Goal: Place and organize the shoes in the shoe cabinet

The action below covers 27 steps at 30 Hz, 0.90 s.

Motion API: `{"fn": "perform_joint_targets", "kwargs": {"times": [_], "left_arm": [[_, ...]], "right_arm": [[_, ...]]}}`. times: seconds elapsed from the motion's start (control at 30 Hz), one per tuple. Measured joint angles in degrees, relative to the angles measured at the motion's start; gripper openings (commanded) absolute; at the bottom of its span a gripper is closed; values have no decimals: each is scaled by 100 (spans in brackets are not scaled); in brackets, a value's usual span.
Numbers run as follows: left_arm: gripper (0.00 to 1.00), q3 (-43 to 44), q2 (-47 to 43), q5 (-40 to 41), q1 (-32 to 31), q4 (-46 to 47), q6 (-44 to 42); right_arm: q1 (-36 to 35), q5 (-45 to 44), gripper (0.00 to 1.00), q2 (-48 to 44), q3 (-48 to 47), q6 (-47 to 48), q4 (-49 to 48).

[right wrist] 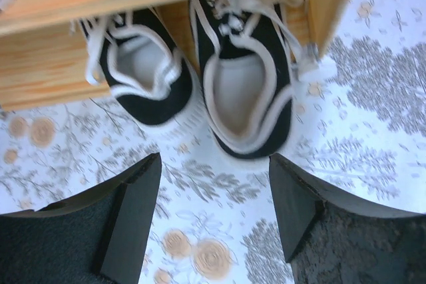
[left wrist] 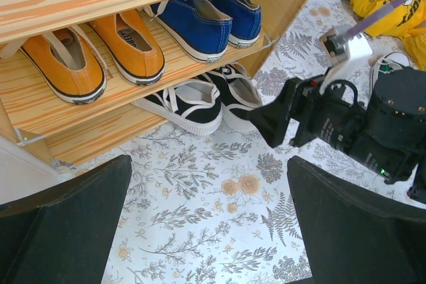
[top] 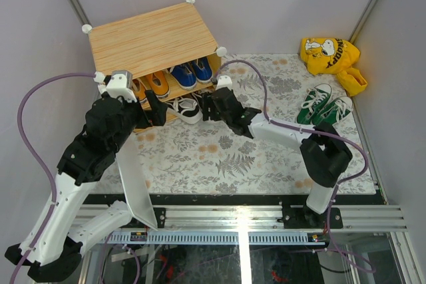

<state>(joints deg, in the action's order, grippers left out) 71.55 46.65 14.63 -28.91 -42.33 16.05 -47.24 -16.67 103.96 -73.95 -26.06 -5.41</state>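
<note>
While the right tool point(right wrist: 214, 171) hangs with its two fingers spread wide and nothing between them, a pair of black shoes point(right wrist: 246, 98) with white laces lies just ahead of its fingertips. Their heels face the tool and reach out over the flowered bench point(top: 200, 157), and their toes are tucked onto the lower shelf of the shoe cabinet point(top: 150, 38). The left tool point(left wrist: 208, 171) is likewise wide open and empty, facing the cabinet's open front, with the right tool near its right side. Ahead of the left tool, on the upper shelf, an orange pair point(left wrist: 130, 44) sits to the left and a blue pair point(left wrist: 200, 21) to the right, heels outward. A green pair point(top: 324, 104) lies on the bench well behind the right tool, near a yellow bag point(top: 327, 54).
</note>
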Motion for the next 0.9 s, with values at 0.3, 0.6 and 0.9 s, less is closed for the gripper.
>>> {"fn": "perform_joint_targets", "kwargs": {"times": [0.3, 0.6, 0.9], "left_arm": [[100, -59, 63, 55, 0, -2, -9], [100, -85, 85, 116, 0, -2, -39], [100, -129, 103, 133, 0, -4, -44]], "right_arm": [[0, -7, 82, -127, 614, 238, -11], [0, -35, 93, 389, 612, 669, -358], [28, -166, 80, 763, 614, 920, -938]]}}
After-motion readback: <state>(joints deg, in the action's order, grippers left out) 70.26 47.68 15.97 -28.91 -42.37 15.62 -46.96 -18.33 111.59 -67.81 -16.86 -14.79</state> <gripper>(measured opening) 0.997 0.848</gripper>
